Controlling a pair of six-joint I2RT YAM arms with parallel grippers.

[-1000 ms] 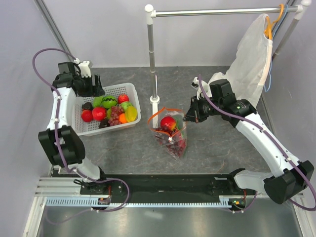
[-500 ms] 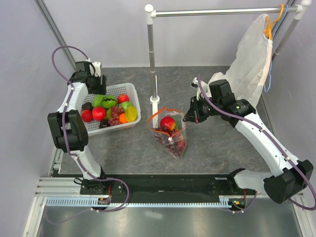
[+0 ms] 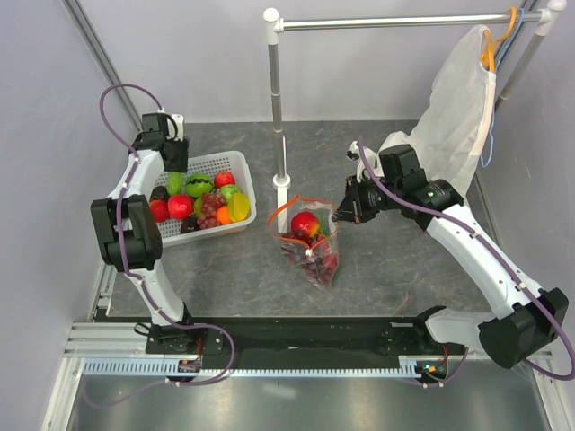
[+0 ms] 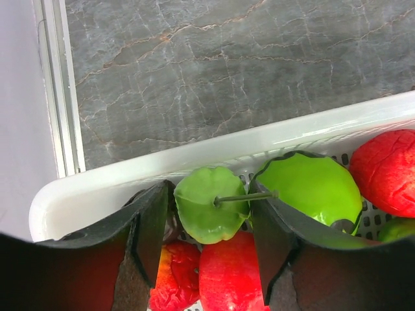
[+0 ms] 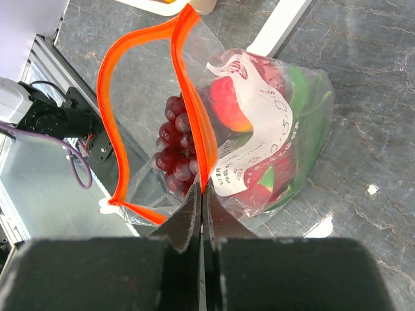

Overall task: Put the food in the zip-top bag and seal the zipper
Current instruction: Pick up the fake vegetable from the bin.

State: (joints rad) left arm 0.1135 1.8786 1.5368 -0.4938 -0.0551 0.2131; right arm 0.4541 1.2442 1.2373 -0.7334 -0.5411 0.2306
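White label (image 5: 249,126) on the zip-top bag (image 5: 310,120) bears unreadable small print.

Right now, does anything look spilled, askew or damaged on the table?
Nothing stands out. The food sits in the white basket or in the zip-top bag, none loose; the right gripper pinches the open zipper.

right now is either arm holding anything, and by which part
The right jaws are shut on the bag, pinching its orange zipper strip at the mouth. The left jaws stand open around a green fruit, gripping nothing.
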